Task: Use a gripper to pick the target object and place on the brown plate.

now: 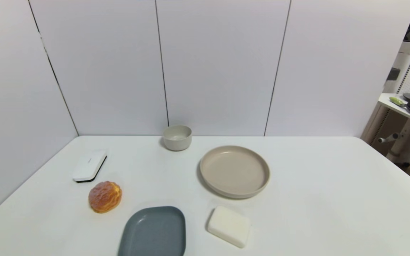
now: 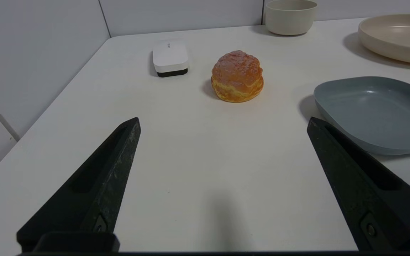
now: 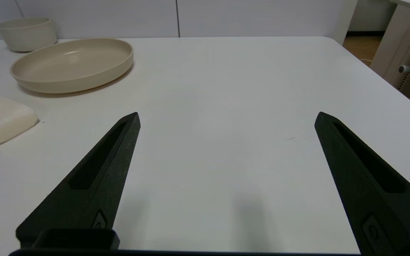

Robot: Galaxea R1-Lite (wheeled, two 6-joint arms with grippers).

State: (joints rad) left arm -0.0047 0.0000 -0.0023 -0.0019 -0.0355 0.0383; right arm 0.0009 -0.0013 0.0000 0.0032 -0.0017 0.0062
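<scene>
White block (image 1: 89, 166) with the thin black base lies flat on the bench (image 1: 319, 199), over on the robot's left and toward the back, close to the left wall panel. Just in front of it, a little nearer the robot, sits one bumpy orange bun (image 1: 105, 196), apart from the block and not touching it. One brown plate (image 1: 235, 171) rests near the middle of the bench, well apart from the block, with nothing on it. One small beige bowl (image 1: 177, 137) stands at the back by the wall, between block and plate. One grey-blue tray (image 1: 154, 232) lies at the near edge, and just beside it to the right is one thick cream bar (image 1: 229, 226), right in front of the plate.

From the left wrist view, the left tool (image 2: 222, 122) hangs low over bare bench with its two black fingers spread wide and nothing between them; the bun (image 2: 237, 76) sits ahead of it with the block (image 2: 170, 58) beyond and slightly to one side, and the tray (image 2: 376, 113) is off by one finger. The right tool (image 3: 226, 117) is likewise wide open and holding nothing, over bare bench on the right, with the plate (image 3: 72, 64), bowl (image 3: 27, 33) and cream bar (image 3: 3, 119) off to its side.
</scene>
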